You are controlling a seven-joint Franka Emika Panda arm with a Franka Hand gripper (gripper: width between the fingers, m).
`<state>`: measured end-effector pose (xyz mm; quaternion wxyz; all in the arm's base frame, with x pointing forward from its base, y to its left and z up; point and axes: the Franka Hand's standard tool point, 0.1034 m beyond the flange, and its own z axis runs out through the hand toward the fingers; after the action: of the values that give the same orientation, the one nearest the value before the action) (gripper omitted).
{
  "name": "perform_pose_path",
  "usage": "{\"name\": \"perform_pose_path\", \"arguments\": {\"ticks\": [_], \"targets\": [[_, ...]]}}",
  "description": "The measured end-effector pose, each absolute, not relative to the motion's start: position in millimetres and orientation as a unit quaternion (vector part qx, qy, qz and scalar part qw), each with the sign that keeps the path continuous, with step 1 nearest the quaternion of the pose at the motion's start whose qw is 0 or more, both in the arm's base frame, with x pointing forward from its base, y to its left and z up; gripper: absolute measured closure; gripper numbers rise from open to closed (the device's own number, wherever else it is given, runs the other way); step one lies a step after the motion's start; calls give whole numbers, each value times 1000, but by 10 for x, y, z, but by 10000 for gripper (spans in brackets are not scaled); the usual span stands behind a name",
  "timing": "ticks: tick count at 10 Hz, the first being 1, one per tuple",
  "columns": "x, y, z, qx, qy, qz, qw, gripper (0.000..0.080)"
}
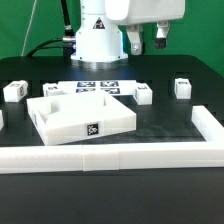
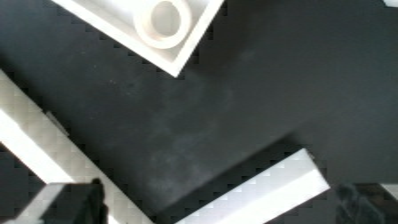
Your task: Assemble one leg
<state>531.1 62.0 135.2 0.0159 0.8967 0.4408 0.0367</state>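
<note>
Several small white legs with tags stand on the black table: one at the exterior view's far left [image 1: 13,90], one behind the panel [image 1: 52,90], one right of the panel [image 1: 143,93] and one further right [image 1: 181,86]. The large flat white panel [image 1: 80,113] lies left of centre. One of its corners, with a round socket, shows in the wrist view [image 2: 164,25]. My gripper [image 1: 147,42] hangs high above the table at the back, open and empty, apart from every leg. In the wrist view its fingers [image 2: 63,205] frame the picture's edge, and a bit of one leg shows at the top right corner.
The marker board [image 1: 100,87] lies behind the panel, in front of the robot base. A white rail [image 1: 110,155] runs along the table's front and turns back along the exterior view's right side [image 1: 208,125]. Parts of it show in the wrist view [image 2: 267,190].
</note>
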Motion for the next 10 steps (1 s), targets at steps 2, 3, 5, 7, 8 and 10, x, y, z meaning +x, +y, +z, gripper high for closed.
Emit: {"name": "perform_pose_path", "arguments": {"ticks": [2, 3, 5, 7, 8, 10], "targets": [[5295, 618, 1346, 897, 441, 36, 16, 150], [5294, 618, 1345, 897, 441, 36, 16, 150], [5278, 593, 1327, 887, 460, 33, 16, 150], [5137, 415, 1203, 832, 554, 12, 10, 150], [5082, 379, 1134, 802, 597, 2, 6, 150], [5016, 219, 1075, 792, 611, -5, 2, 150]]}}
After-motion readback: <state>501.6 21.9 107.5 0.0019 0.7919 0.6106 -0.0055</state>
